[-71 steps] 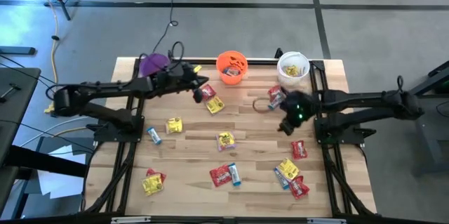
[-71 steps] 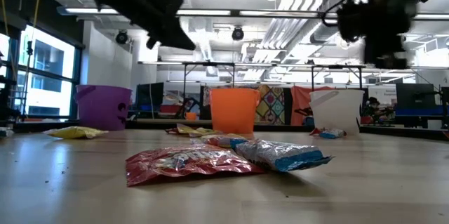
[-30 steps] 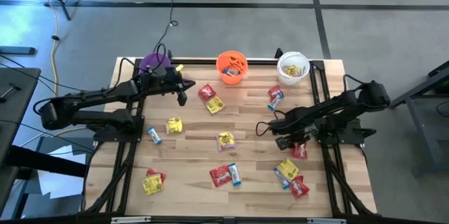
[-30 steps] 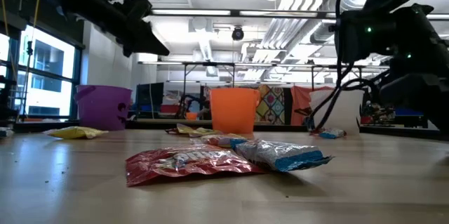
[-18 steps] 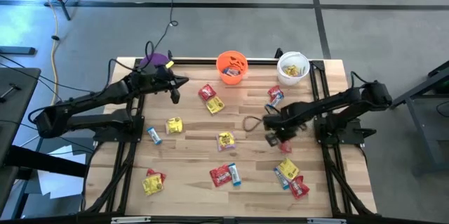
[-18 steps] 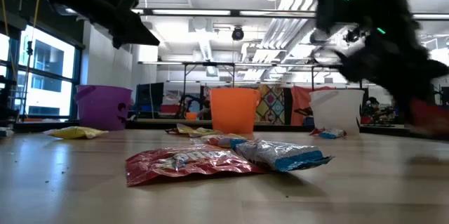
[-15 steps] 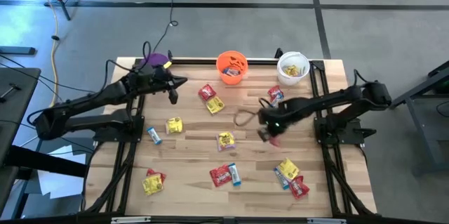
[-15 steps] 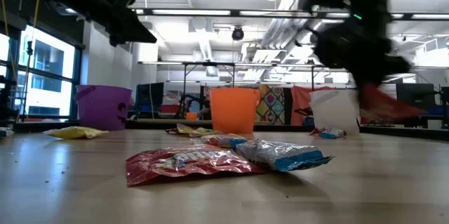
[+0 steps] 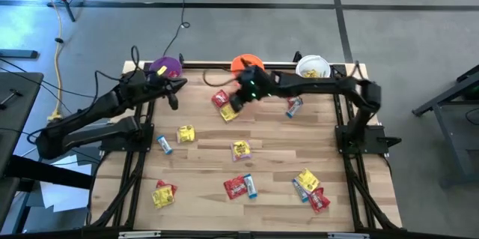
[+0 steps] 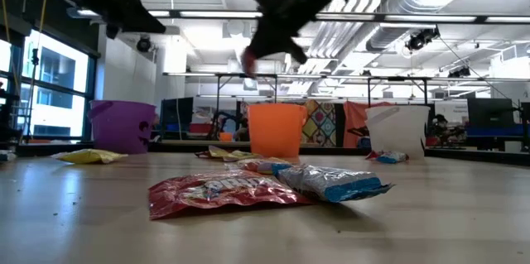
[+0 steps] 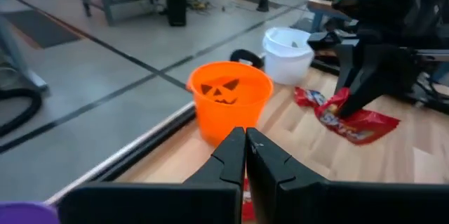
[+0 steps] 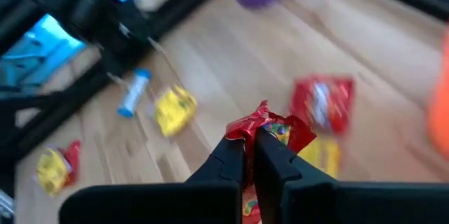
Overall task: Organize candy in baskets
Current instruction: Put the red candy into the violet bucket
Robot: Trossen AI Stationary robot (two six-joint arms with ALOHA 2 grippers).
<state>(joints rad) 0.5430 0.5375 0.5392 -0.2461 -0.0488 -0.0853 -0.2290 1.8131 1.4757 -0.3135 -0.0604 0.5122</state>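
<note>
the right gripper (image 9: pixel 235 104) is stretched far across the wooden table (image 9: pixel 202 164) to the left of its base, hanging above the surface just near-left of the orange bucket (image 9: pixel 248 65). its fingers are pinched tight on a red packet (image 12: pixel 270 131), which hangs crumpled between them in the right wrist view; the left wrist view shows that same packet dangling under the dark gripper, beside the orange bucket with the face mark. directly below it on the table lie another red packet (image 9: pixel 221 98) and a yellow packet (image 9: pixel 229 112), touching each other.

the left gripper (image 9: pixel 174 100) is raised above the far-left part of the table, just near-right of the purple bucket (image 9: pixel 165 67). its fingers (image 11: pixel 231 155) are pressed together with nothing seen between them.

the three buckets stand in a row along the far edge: purple at left, orange in the middle, white bucket (image 9: pixel 312 68) at right, with yellow showing inside the white one.

loose candy is spread over the table: a blue-and-white bar (image 9: pixel 164 144) and a yellow packet (image 9: pixel 185 133) at left, a yellow-and-red pair (image 9: pixel 162 193) near the front-left corner, a yellow packet (image 9: pixel 240 148) at centre, a red packet with a blue bar (image 9: pixel 241 186) nearer the front, a cluster of yellow, blue and red pieces (image 9: pixel 310 188) at front right, and a red-and-blue piece (image 9: pixel 294 105) near the white bucket.
</note>
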